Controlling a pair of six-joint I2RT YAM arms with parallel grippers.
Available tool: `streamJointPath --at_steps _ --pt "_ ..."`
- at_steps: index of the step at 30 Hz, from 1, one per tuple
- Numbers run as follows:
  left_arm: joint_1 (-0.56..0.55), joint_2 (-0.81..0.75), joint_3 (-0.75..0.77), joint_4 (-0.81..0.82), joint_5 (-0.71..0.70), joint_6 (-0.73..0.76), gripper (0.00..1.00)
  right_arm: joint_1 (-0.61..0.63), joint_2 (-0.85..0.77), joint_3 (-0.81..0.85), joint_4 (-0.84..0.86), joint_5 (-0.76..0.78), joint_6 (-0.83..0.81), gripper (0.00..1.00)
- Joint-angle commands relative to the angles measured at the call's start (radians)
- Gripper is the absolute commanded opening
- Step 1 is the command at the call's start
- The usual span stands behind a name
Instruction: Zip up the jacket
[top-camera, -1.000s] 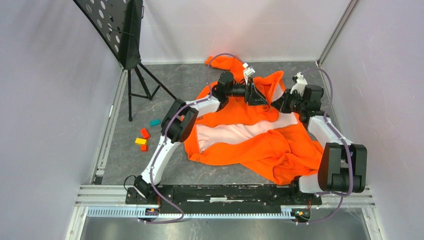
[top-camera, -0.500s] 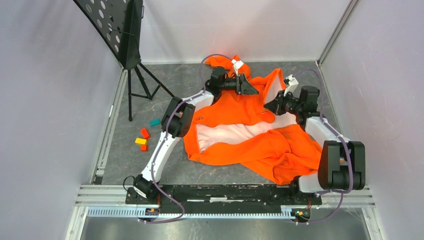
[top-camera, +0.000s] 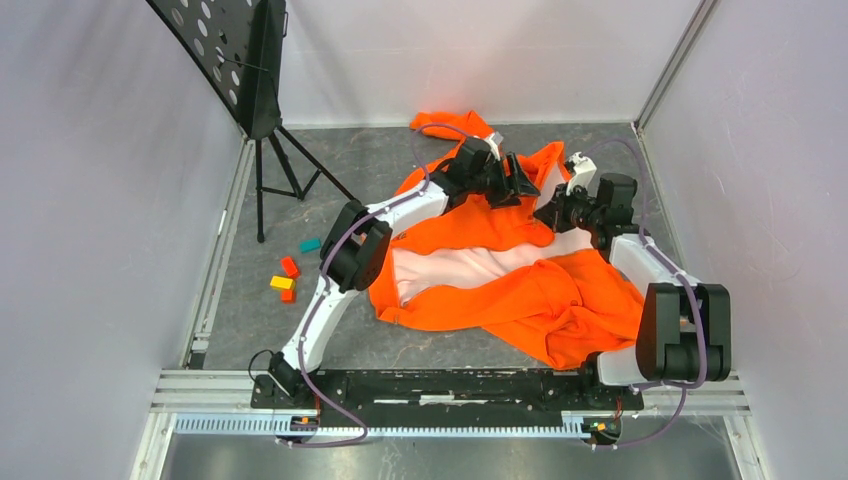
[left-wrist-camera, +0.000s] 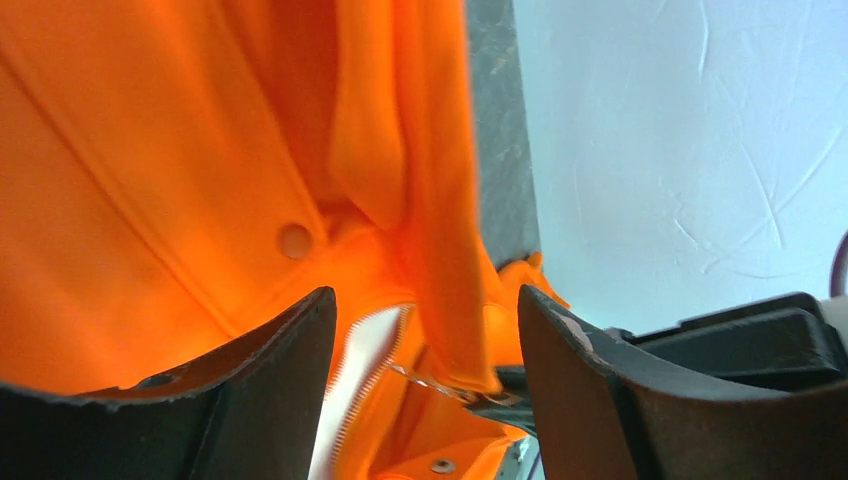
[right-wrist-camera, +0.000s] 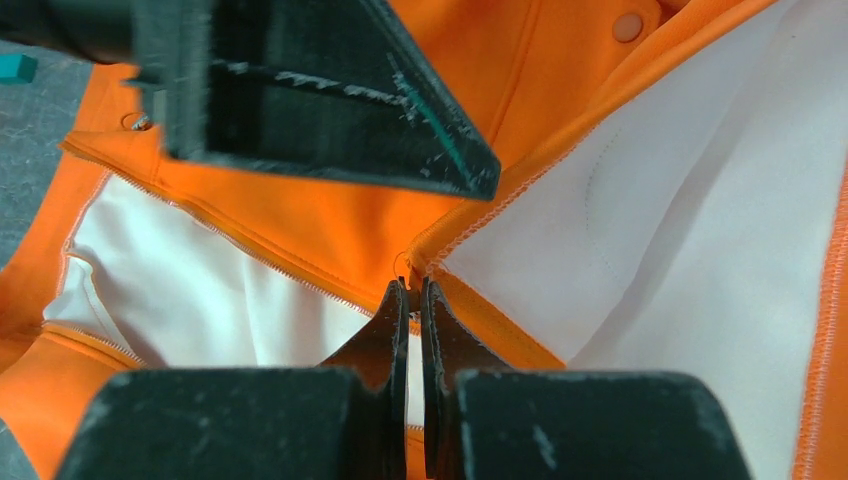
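Observation:
The orange jacket (top-camera: 520, 290) lies spread open on the grey floor, its pale lining (top-camera: 470, 265) showing in the middle. My right gripper (top-camera: 546, 213) is shut on the jacket's front edge; in the right wrist view its tips (right-wrist-camera: 413, 298) pinch the orange hem where the zipper tape (right-wrist-camera: 270, 262) ends. My left gripper (top-camera: 522, 178) is open just beside it, over the jacket's far part. In the left wrist view its jaws (left-wrist-camera: 425, 375) stand wide apart, with zipper teeth (left-wrist-camera: 350, 390) and a hanging fold of orange fabric (left-wrist-camera: 440, 250) between them, untouched.
A black music stand (top-camera: 255, 70) on a tripod stands at the back left. Small coloured blocks (top-camera: 287, 278) and a teal block (top-camera: 311, 244) lie left of the jacket. Pale walls enclose the floor on three sides. The left gripper's finger (right-wrist-camera: 330, 90) fills the top of the right wrist view.
My left gripper swung back toward the far wall, then came right and nearer, ending close to the right gripper. The right gripper shifted slightly left and kept its hold.

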Motion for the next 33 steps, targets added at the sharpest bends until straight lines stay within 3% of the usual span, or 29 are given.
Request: streamJointPath --at_steps 1,15,25,26,30,33 --pt "-0.028 -0.111 -0.031 -0.032 -0.114 -0.033 0.74 0.014 -0.055 0.0 -0.008 0.054 -0.053 0.0" --pt "-0.079 -0.104 -0.046 -0.09 -0.182 -0.052 0.63 0.035 -0.082 -0.011 0.002 0.077 -0.046 0.0" --pt "-0.074 -0.054 -0.035 0.002 -0.045 -0.161 0.25 0.078 -0.062 0.003 -0.01 0.109 -0.042 0.0" --pt "-0.071 -0.05 -0.032 0.01 -0.031 -0.169 0.2 0.079 -0.061 0.005 -0.017 0.117 -0.039 0.05" --pt "-0.055 -0.032 -0.026 0.013 -0.007 -0.194 0.03 0.078 -0.089 -0.02 -0.012 0.173 0.015 0.44" --pt "-0.046 -0.031 -0.028 0.013 -0.004 -0.208 0.02 0.078 -0.122 -0.027 -0.036 0.224 0.022 0.49"
